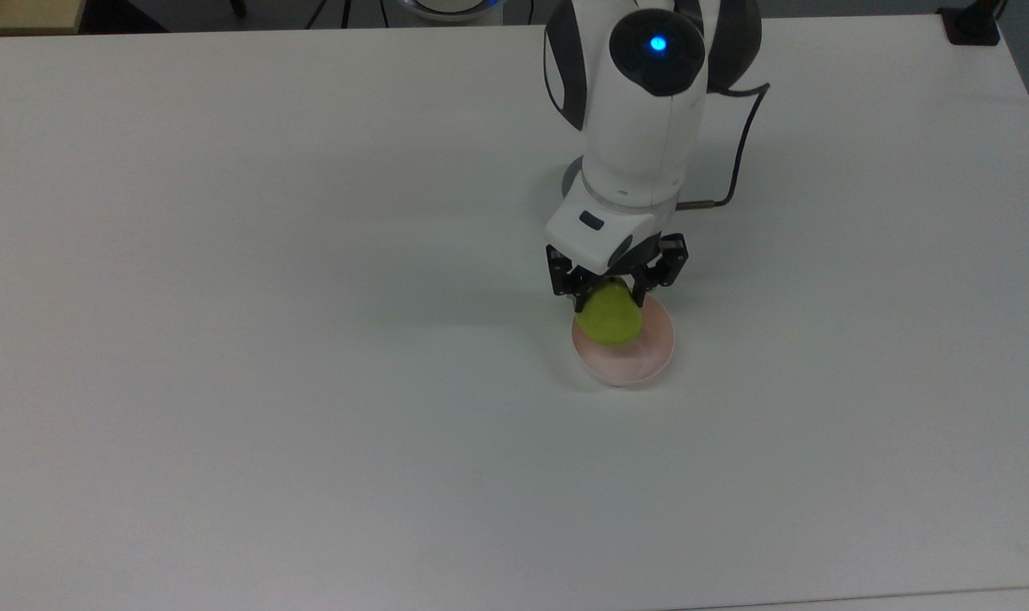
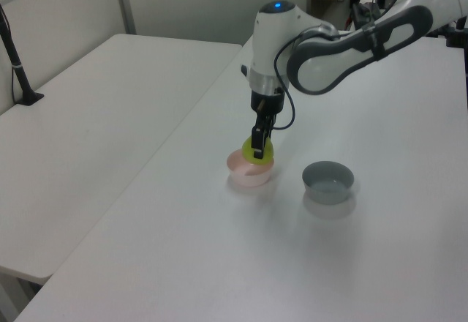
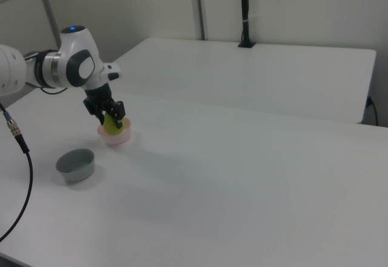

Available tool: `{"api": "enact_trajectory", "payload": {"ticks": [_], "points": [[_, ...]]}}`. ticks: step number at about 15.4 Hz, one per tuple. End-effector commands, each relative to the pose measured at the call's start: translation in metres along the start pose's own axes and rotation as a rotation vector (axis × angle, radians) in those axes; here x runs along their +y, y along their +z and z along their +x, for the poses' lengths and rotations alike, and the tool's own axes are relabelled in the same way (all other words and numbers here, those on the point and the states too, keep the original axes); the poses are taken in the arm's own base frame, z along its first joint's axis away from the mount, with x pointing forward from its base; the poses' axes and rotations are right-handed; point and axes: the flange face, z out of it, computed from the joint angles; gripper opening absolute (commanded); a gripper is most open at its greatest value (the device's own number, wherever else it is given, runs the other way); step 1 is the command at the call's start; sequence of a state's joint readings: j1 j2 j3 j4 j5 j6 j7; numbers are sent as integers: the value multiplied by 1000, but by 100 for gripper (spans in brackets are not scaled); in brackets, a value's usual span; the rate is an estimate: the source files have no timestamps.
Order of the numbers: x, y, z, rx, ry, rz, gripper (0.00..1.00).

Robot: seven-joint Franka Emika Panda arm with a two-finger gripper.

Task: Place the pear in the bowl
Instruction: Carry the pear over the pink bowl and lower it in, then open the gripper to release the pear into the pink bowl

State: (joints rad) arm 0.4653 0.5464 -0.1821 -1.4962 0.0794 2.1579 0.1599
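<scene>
The yellow-green pear (image 1: pixel 610 318) hangs over the pale pink bowl (image 1: pixel 641 361), held between the black fingers of my gripper (image 1: pixel 613 293), which is shut on it. In the left view the pear (image 2: pixel 255 151) sits just above the pink bowl (image 2: pixel 247 176), under the gripper (image 2: pixel 258 145). The right view shows the pear (image 3: pixel 111 122) in the gripper (image 3: pixel 110 115) over the bowl (image 3: pixel 116 137). Whether the pear touches the bowl's inside I cannot tell. Its stem is hidden by the fingers.
A grey bowl (image 2: pixel 328 181) stands on the white table (image 1: pixel 310 339) beside the pink one, to the left view's right; it appears again as the grey bowl (image 3: pixel 76 164) in the right view. The arm's black cable (image 1: pixel 739 161) trails behind the wrist.
</scene>
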Motion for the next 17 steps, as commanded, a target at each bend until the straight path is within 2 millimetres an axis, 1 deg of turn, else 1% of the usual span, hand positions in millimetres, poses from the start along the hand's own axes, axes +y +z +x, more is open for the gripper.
{"api": "enact_trajectory", "payload": {"ticks": [1,2,3,4,5,6,7,13,14,15,17], "points": [[-4,2,7,29,35,13,18],[-4,2,7,29,37,13,18],[-4,1,8,32,37,14,24],[-3,2,8,31,40,13,49],[-3,3,7,29,39,13,67],[-3,2,7,31,36,12,88],[-4,2,7,30,32,10,100],[-2,-5,7,34,40,18,100],[1,-13,8,41,46,22,100],[9,-39,7,67,53,33,100],[19,-69,-3,64,61,45,100]]}}
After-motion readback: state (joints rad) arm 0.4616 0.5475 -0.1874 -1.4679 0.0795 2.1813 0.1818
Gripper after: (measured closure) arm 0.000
